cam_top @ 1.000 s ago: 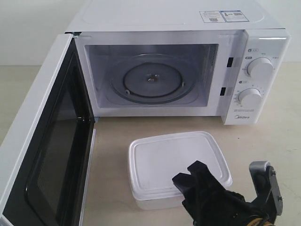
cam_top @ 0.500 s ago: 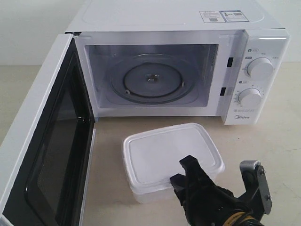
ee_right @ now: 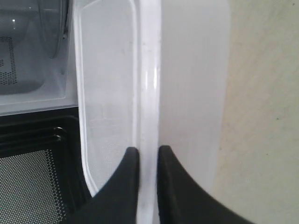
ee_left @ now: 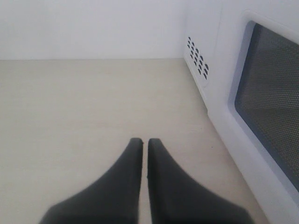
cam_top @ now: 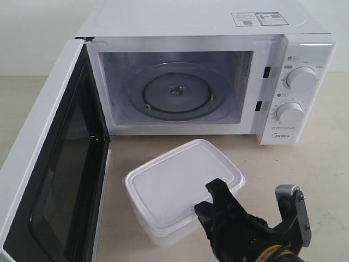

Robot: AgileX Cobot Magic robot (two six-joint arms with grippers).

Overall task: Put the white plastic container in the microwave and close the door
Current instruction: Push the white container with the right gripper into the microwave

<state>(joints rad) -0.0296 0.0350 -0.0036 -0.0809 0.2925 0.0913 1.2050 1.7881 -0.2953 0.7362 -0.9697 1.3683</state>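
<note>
Exterior view: shows the white plastic container (cam_top: 180, 185) in front of the microwave (cam_top: 191, 22), at 6 o'clock from the open cavity (cam_top: 174, 93), tilted with its 7 o'clock corner lowest. Shows the right hand (cam_top: 208, 195) gripping it at its 5 o'clock edge. Finds the door (cam_top: 60, 174) swung wide open at 9 o'clock. Cannot judge clearance between the low corner and the desk (cam_top: 327, 158).

Left wrist view: shows the left hand (ee_left: 144, 142) almost closed, holding nothing, low over bare desk just beside the door's outer face.

Right wrist view: shows the fingers (ee_right: 126, 168) pinched tight on the thin lid rim (ee_right: 148, 93) alone, with the cavity and the door's black inner face beyond.

Looks like a shallow edge grip, so risks the box pivoting or slipping free, or the snap-on lid popping off under the load. Risks snagging the sagging corner on the cavity sill, or clipping the door, if carried in tilted.
</note>
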